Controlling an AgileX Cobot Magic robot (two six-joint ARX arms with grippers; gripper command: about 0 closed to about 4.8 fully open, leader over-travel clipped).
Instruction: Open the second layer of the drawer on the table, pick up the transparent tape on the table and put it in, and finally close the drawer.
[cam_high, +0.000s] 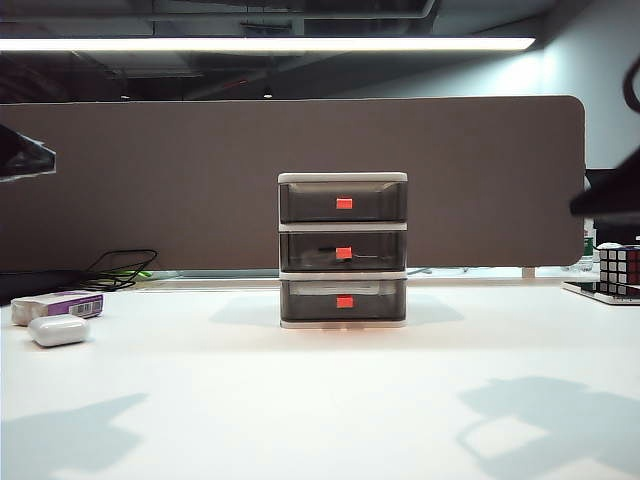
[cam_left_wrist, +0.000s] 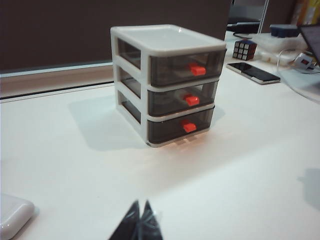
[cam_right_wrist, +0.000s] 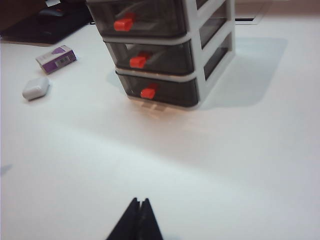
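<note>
Apparently all three drawers of the drawer cabinet (cam_high: 343, 250) sit flush, the second layer (cam_high: 343, 248) included; the exterior view shows a dark shape with a thin line behind its smoky front, possibly the transparent tape, but I cannot confirm. No tape is visible on the table (cam_high: 320, 400).

Left gripper (cam_left_wrist: 140, 220): fingertips almost together, apparently holding something thin, well clear of the cabinet front, off toward the white oval case (cam_left_wrist: 12, 215). Right gripper (cam_right_wrist: 139, 217): closed and empty, well back from the cabinet front, on the side away from the purple-and-white box (cam_right_wrist: 56, 58).

Key relation: each red tab handle (cam_right_wrist: 137, 60) faces out toward both grippers, and drawer travel runs straight out from that face. Neither arm looks clearly nearer. Judgement: task looks finished or nearly so.
</note>
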